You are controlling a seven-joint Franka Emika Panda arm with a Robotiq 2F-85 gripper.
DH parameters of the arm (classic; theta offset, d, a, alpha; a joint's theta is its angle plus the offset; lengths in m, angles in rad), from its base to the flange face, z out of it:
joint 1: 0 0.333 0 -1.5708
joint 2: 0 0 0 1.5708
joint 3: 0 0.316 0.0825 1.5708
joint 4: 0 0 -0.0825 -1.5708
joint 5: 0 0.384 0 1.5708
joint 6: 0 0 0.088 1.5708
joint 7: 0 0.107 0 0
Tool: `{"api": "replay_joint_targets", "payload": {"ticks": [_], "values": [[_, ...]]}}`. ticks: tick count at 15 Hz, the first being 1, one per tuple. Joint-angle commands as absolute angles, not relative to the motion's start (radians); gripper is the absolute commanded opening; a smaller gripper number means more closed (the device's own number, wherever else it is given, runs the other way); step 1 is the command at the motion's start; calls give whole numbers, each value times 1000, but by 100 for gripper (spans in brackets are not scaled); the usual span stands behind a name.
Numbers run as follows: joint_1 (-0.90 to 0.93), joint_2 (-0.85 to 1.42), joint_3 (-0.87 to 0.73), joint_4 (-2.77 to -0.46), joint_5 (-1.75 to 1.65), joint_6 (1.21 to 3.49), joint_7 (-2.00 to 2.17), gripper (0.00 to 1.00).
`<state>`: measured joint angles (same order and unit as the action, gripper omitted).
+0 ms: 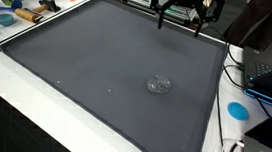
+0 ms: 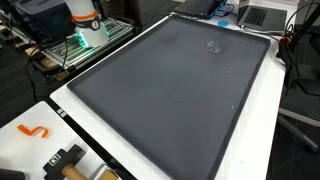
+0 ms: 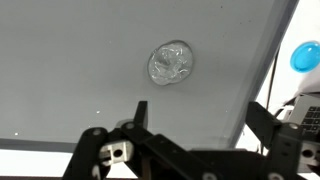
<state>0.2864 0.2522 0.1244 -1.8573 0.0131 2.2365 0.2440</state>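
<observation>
Right now I am keeping the hand (image 1: 179, 28) released, fingers spread wide, hovering high over the mat. The clear wad (image 1: 158, 84) is lying alone on the mat, well apart from the hand. I am judging this as the approach. The next move calls for centring over the wad, then lowering astride it.

Soft, even room light fills both exterior views, with no hard shadows. The dark mat (image 1: 107, 63) carries a faint pale sheen. The white tabletop (image 1: 18, 100) is bright, nearly blown out. In the wrist view the mat reads washed-out grey, the clear crumpled wrap (image 3: 171, 63) glints, and the tool (image 3: 192, 128) looks dark and slightly soft. All frames are coarse and low in detail.
</observation>
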Motion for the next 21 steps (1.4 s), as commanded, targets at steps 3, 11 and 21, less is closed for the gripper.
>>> {"api": "replay_joint_targets", "payload": {"ticks": [3, 11, 21], "values": [[197, 147, 160, -2012, 168, 2329, 45, 100], [122, 114, 166, -2110, 432, 2395, -266, 100], [82, 123, 162, -2180, 579, 2475, -431, 100]]}}
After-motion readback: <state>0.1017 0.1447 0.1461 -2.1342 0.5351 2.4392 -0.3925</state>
